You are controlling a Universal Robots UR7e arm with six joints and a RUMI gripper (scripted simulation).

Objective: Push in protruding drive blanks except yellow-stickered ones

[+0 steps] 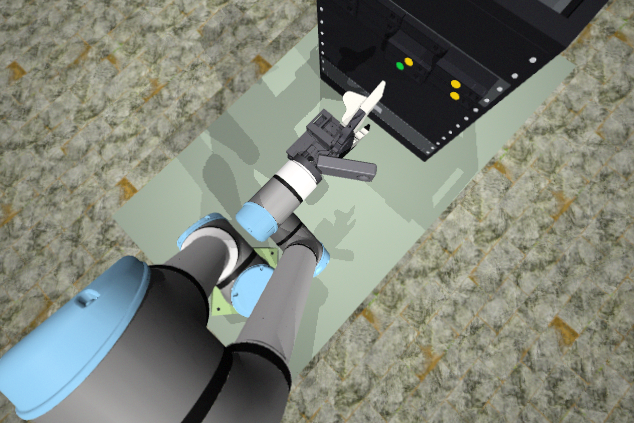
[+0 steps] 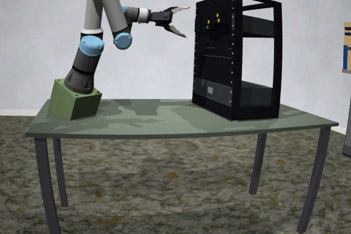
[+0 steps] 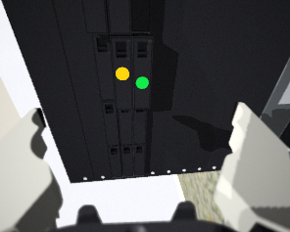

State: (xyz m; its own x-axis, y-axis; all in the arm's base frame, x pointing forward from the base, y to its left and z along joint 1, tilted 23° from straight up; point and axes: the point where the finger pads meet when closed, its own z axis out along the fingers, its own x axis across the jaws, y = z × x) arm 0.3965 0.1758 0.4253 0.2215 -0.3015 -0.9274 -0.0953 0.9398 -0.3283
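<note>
The black rack [image 2: 236,55] stands on the right part of the table. Near the top of its front is a row of drive blanks. One blank carries a green sticker [image 1: 399,65] and the one beside it a yellow sticker [image 1: 408,61]; this pair looks to stand out from the front. Two more yellow stickers [image 1: 454,89] sit further right. In the wrist view the green sticker [image 3: 142,82] and a yellow sticker [image 3: 121,73] are straight ahead. My gripper [image 2: 186,22] is open and empty, a short way in front of the rack at the blanks' height, not touching it.
The arm's green base block [image 2: 74,100] stands at the table's left end. A grey panel [image 2: 211,90] sits low on the rack front. The rack stands close to the table's right and far edges. A board [image 2: 347,47] hangs at the far right, off the table.
</note>
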